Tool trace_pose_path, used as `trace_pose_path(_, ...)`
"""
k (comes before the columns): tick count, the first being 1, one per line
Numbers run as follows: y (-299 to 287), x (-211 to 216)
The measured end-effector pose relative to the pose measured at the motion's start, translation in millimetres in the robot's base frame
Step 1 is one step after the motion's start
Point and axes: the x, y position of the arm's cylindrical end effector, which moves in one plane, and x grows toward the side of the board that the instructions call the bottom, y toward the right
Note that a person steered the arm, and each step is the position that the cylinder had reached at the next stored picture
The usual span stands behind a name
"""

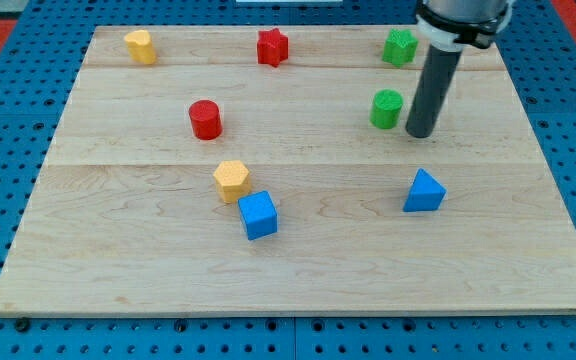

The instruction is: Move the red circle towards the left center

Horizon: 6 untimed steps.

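Note:
The red circle (205,119) stands on the wooden board (298,270), left of the middle and a little above it. My tip (420,133) is on the view's right, far from the red circle, just right of the green circle (387,108) and apart from it by a small gap. The dark rod rises from the tip to the view's top right.
A yellow block (140,46) sits at the top left, a red star (272,47) at the top middle, a green star (400,47) at the top right. A yellow hexagon (231,180) touches a blue cube (258,215) below the red circle. A blue triangle (424,192) lies lower right.

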Motion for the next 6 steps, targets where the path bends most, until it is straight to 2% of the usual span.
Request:
trace_pose_path(1, -124, -6)
trace_pose_path(3, -266, -22)
trace_pose_path(4, -305, -22)
trace_pose_path(5, -267, -9)
trace_pose_path(6, -262, -9)
